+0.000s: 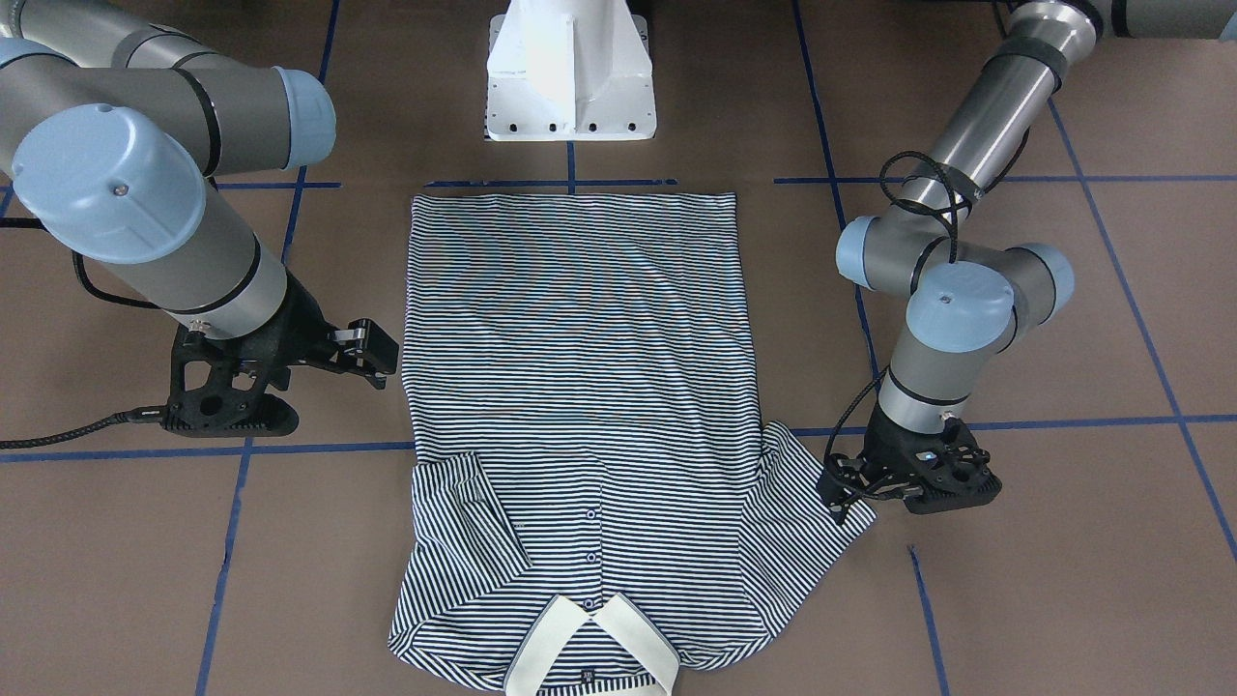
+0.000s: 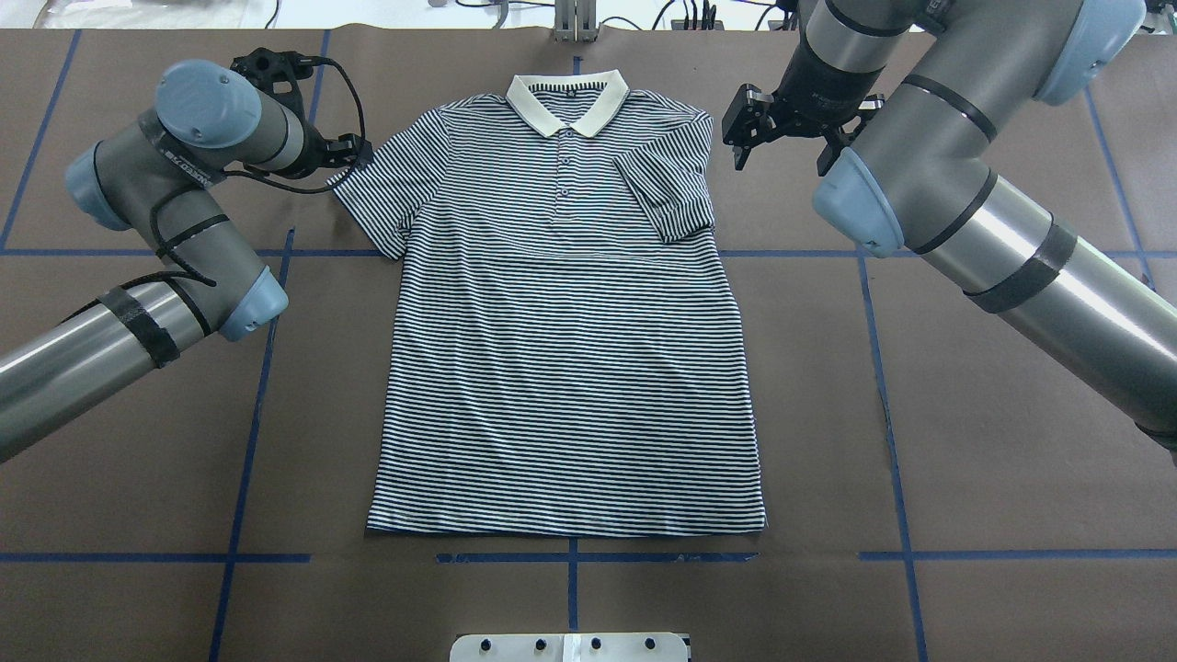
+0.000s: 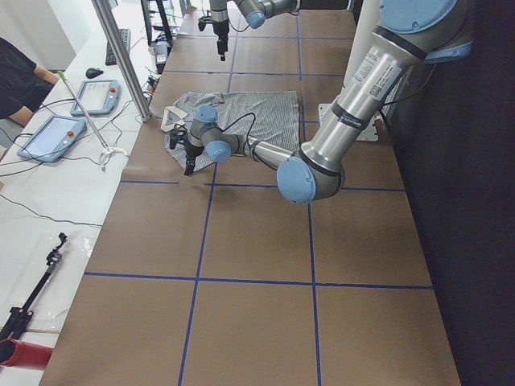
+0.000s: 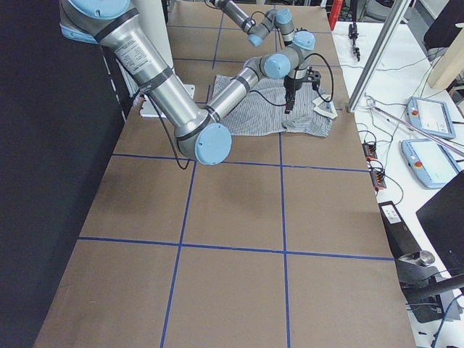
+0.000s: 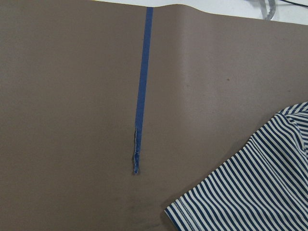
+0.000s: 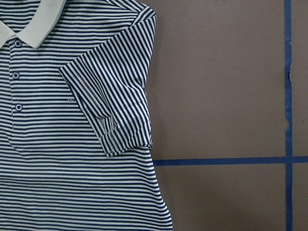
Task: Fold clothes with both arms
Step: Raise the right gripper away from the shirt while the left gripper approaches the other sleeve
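Observation:
The striped polo shirt [image 2: 570, 368] lies flat, face up, on the brown table, collar [image 2: 567, 99] at the far edge. Its right sleeve [image 2: 667, 193] is folded in over the chest, which also shows in the right wrist view [image 6: 110, 106]. Its left sleeve [image 2: 382, 198] is spread out flat. My left gripper [image 2: 354, 154] is low at that sleeve's outer edge [image 1: 839, 491] and looks open; the sleeve's hem [image 5: 255, 192] lies flat on the table. My right gripper [image 2: 745, 129] is open and empty, raised beside the shirt's right shoulder [image 1: 372, 353].
The white pedestal [image 1: 570, 77] stands at the near edge, just beyond the shirt's bottom hem. Blue tape lines [image 2: 570, 557] grid the brown table. A side bench with tablets [image 3: 52, 137] and an operator [image 3: 20, 80] lies past the collar end.

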Motion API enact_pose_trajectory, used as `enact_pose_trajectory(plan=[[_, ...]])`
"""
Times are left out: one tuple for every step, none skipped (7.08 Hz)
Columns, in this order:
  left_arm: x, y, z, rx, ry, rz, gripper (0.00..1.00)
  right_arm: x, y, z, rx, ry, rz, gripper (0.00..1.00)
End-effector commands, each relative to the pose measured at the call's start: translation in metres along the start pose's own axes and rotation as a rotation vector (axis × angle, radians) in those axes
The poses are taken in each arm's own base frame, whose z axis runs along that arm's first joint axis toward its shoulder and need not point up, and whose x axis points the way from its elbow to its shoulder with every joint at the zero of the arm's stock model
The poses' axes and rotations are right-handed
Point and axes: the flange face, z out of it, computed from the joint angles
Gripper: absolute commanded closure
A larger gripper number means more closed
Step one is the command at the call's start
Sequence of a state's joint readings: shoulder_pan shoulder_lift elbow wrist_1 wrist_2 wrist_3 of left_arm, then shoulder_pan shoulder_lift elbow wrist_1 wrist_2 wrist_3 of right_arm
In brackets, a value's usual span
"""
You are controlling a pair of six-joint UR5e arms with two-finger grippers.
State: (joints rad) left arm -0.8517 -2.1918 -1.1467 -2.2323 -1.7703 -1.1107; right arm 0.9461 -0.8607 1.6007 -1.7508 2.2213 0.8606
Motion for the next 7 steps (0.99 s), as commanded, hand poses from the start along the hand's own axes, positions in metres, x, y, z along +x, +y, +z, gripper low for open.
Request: enact_pose_trajectory(plan=[[-0.0014, 0.011, 0.0127, -0.006, 0.005, 0.012, 0.0, 0.0001, 0.0004, -0.0008, 0.003, -0.003, -0.001, 0.0], [-0.0017, 0.0147, 0.0154, -0.011, 0.002, 0.014, 0.01, 0.0002, 0.0002, -0.0008, 0.004, -0.002, -0.001, 0.0], [-0.0006, 0.0154, 0.0159, -0.012, 0.002, 0.015, 0.05, 0.0002, 0.0002, -0.0008, 0.004, -0.002, -0.001, 0.0], [0.0005, 0.015, 0.0155, -0.012, 0.003, 0.016, 0.12, 0.0003, 0.0001, -0.0008, 0.005, -0.001, -0.001, 0.0], [0.0022, 0.0157, 0.0154, -0.013, 0.006, 0.02, 0.23, 0.0001, 0.0001, -0.0009, 0.006, -0.002, -0.002, 0.0], [0.0038, 0.0153, 0.0136, -0.011, 0.01, 0.019, 0.38, 0.0002, 0.0, -0.0009, 0.007, -0.001, -0.002, 0.0], [0.0037, 0.0153, 0.0137, -0.012, 0.008, 0.022, 0.55, -0.0006, 0.0, -0.0016, 0.008, -0.002, -0.003, 0.0]])
